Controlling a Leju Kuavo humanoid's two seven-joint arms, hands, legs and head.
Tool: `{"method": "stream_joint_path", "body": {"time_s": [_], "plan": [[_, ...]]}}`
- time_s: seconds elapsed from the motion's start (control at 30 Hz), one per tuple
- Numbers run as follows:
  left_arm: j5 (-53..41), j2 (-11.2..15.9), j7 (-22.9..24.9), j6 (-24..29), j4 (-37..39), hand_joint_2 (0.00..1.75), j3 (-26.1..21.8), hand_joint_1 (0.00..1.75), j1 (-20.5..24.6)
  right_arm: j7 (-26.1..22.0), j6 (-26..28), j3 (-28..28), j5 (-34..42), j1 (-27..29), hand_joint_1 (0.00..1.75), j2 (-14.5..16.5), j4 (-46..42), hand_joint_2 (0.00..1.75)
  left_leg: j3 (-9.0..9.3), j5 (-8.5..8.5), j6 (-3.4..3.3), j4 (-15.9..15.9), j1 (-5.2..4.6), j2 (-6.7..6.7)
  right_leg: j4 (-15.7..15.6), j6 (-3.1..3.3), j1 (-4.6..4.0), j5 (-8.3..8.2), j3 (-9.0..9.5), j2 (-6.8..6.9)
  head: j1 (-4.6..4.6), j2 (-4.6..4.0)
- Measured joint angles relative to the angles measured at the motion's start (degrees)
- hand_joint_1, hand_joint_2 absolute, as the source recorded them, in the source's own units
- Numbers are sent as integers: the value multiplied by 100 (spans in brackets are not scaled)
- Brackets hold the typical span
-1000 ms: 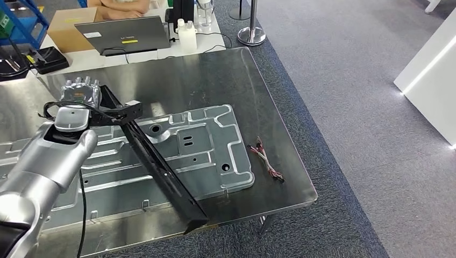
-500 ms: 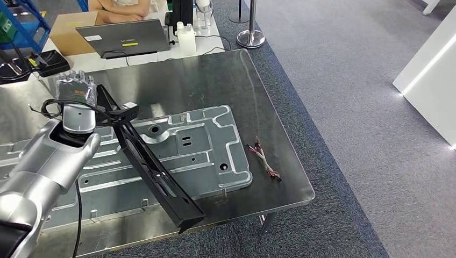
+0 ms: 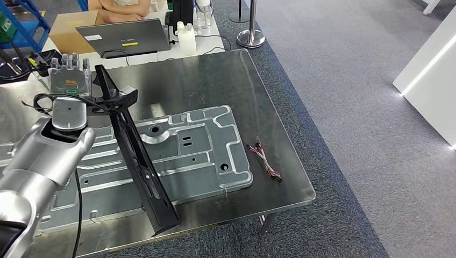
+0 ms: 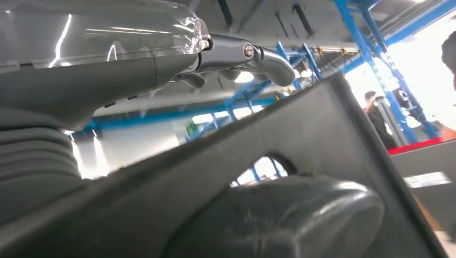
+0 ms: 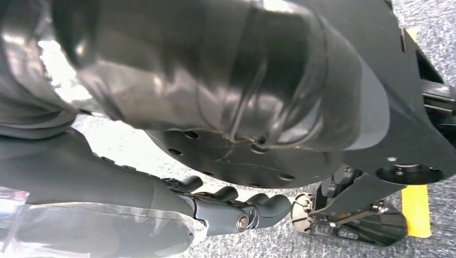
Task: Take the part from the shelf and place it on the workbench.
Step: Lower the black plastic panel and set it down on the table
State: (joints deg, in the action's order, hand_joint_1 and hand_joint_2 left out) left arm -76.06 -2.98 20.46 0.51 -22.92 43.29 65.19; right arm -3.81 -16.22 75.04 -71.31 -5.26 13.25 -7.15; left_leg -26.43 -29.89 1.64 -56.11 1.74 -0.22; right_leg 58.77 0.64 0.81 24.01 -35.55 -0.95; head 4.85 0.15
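My left hand [image 3: 69,80] grips the upper end of a long black part [image 3: 137,161] over the left side of the steel workbench [image 3: 215,80]. The part slants steeply down toward me, and its lower end hangs near the bench's front edge. From the left wrist, the part [image 4: 322,140] crosses the picture, with the thumb [image 4: 279,220] pressed on one face and the fingers [image 4: 258,54] over the other. The right hand [image 5: 215,207] hangs by my body above grey carpet, fingers loosely extended and holding nothing.
A large stamped metal panel [image 3: 204,150] lies flat under the part. A small bundle of cables [image 3: 264,158] lies to its right. Behind the bench are a laptop [image 3: 123,35], a cardboard box [image 3: 67,29], white bottles [image 3: 186,35], a person's folded arms [image 3: 121,5] and a stanchion [image 3: 251,36].
My left hand has risen and drawn back to the left. The part has tipped steeper, and its lower end has swung left along the bench's front edge.
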Motion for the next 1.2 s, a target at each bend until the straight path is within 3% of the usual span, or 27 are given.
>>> {"method": "stream_joint_path", "body": {"time_s": [0.2,0.4,0.87,1.03,1.1,1.2], "plan": [[1334,-102,-496,316,-81,0,-919,0,-97,-117,-11,50,40,8,0,0,0,0,-13,0,0,-3,-1,0,0,0,0,0,-14,0,0,0],[220,-15,-180,910,-213,0,-936,0,-117,-92,2,83,-25,11,0,0,0,0,-24,-1,0,-2,0,-1,0,-1,0,2,-22,0,0,0],[-506,252,448,-117,-170,0,-810,0,69,30,-8,128,-148,7,0,0,0,0,-24,-3,0,-2,0,0,-2,-2,1,2,-22,0,0,0],[245,273,188,-540,-77,0,-939,0,117,33,-3,167,-95,7,0,2,0,0,-23,-2,0,-2,0,0,-2,-2,-2,2,-26,0,0,0],[603,238,47,-509,-45,0,-1088,0,107,28,-8,189,-77,9,0,2,0,0,-26,1,1,-3,0,-2,-2,-2,-2,2,-30,3,0,0],[524,207,-54,31,-82,0,-1141,0,51,12,-10,216,-75,7,0,2,1,0,-31,2,3,-4,-1,-6,-2,-2,0,2,-32,5,0,0]]}}
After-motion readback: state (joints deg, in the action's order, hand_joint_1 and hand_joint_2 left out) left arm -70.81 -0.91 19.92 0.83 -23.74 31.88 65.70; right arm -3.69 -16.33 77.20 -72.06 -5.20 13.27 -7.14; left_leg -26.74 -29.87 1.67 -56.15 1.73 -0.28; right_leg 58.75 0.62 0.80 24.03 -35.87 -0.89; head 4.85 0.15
